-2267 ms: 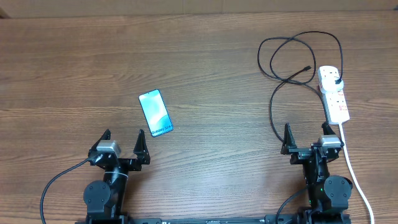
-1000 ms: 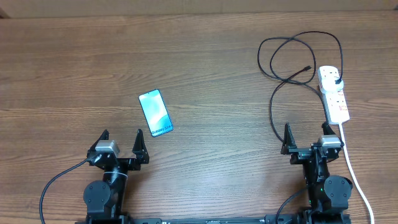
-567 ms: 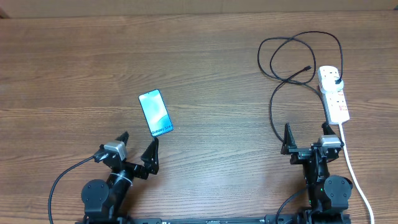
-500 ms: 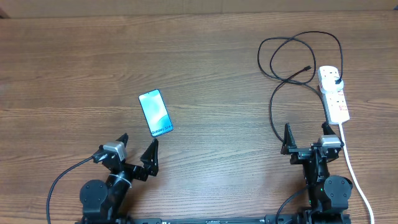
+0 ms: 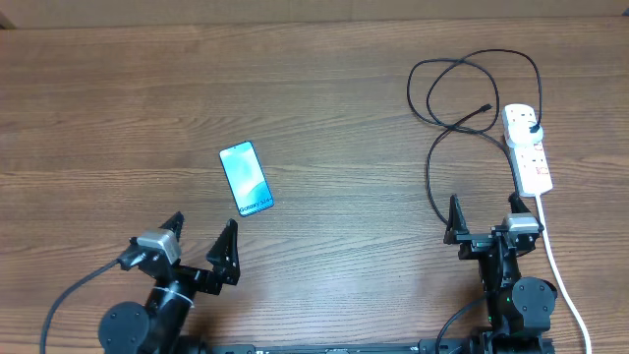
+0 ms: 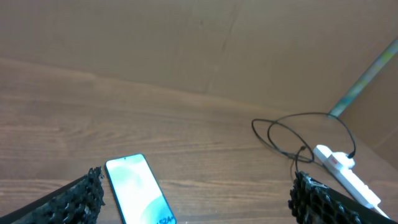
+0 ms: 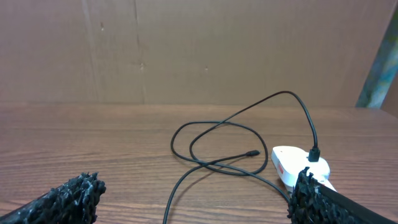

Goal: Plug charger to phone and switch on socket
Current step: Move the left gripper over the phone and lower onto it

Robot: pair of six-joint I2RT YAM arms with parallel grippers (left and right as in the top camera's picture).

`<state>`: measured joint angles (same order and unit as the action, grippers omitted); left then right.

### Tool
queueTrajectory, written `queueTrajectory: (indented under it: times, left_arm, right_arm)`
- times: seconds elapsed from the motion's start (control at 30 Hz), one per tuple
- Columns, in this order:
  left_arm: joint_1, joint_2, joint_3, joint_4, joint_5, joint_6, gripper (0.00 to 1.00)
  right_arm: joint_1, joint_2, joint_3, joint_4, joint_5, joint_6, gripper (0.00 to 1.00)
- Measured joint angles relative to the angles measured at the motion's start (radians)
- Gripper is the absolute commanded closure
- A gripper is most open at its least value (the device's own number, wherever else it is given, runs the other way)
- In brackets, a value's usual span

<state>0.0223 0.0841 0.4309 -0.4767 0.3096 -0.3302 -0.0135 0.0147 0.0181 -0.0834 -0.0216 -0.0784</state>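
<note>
left end effector raised, wide, near phone, right end effector wide

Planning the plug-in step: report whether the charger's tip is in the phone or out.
Out. The charger's tip lies loose on the table near the socket, well apart from the phone.

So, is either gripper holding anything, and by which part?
Nothing held: left gripper and right gripper both open and empty, phone and charger untouched.

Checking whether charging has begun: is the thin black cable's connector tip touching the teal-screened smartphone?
Apart. The overhead view shows the black cable's connector tip near the white power strip, far across the wooden table from the teal-screened smartphone.
</note>
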Motion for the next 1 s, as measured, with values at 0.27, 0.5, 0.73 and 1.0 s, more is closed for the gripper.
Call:
queueTrajectory:
  times: [0.27,0.5,0.73,1.0]
  left_arm:
    - [0.0,0.446,0.393,-0.208,-0.031,0.109,0.0]
    - [0.0,0.837,0.677,-0.471,-0.021,0.163,0.0]
    - [-0.033,1.114,0.679,-0.625,0.002,0.124,0.0]
    - [-0.2,1.345,0.79,-0.652,-0.24,-0.18,0.0]
  right_arm:
    - [0.0,0.0,0.0,0.0,0.0,0.0,0.0]
    - [0.0,0.0,0.0,0.0,0.0,0.0,0.0]
    - [0.0,0.0,0.0,0.0,0.0,0.0,0.0]
    - [0.0,0.0,0.0,0.001,0.0,0.0,0.0]
